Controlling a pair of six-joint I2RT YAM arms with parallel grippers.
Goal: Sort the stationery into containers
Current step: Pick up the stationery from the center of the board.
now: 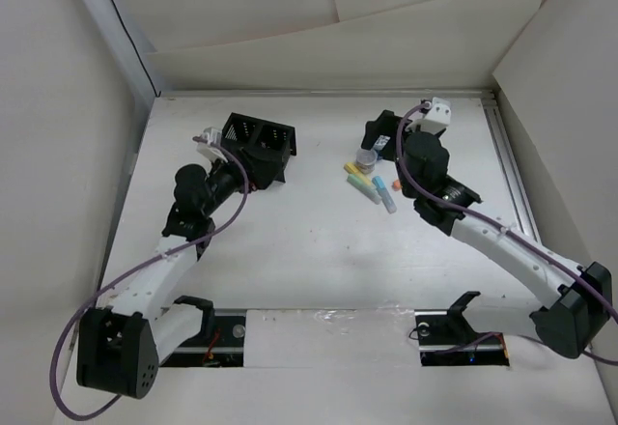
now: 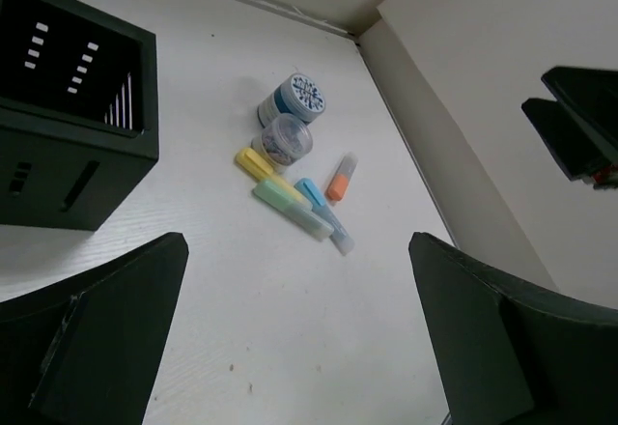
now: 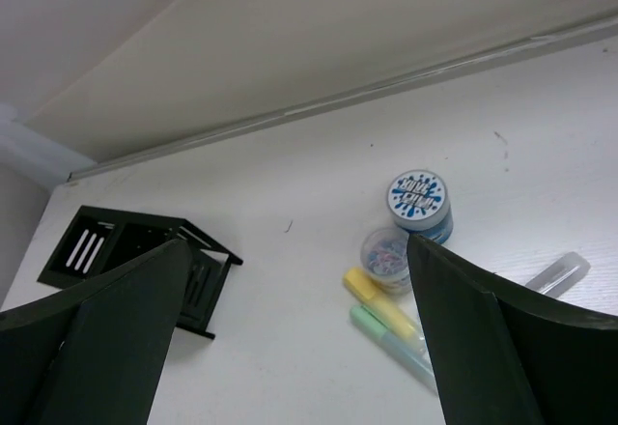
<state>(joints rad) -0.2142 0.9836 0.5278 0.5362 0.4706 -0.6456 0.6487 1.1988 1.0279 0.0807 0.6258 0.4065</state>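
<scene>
The black organizer box [image 1: 259,145] stands at the back left; it also shows in the left wrist view [image 2: 68,126] and the right wrist view [image 3: 135,251]. The sticks lie in a cluster at the back right: yellow [image 2: 253,161], pale green [image 2: 290,207], light blue [image 2: 323,214] and orange [image 2: 340,178]. The small clear jar [image 2: 284,139] stands beside the yellow stick [image 3: 381,304]. My left gripper [image 1: 235,159] is open and empty beside the box. My right gripper [image 1: 379,133] is open and empty above the cluster.
A second round jar with a blue-and-white splash lid [image 2: 293,99] stands just behind the clear jar [image 3: 386,254]. Cardboard walls close in the table [image 1: 309,251] at the back and both sides. A metal rail [image 1: 512,174] runs along the right edge.
</scene>
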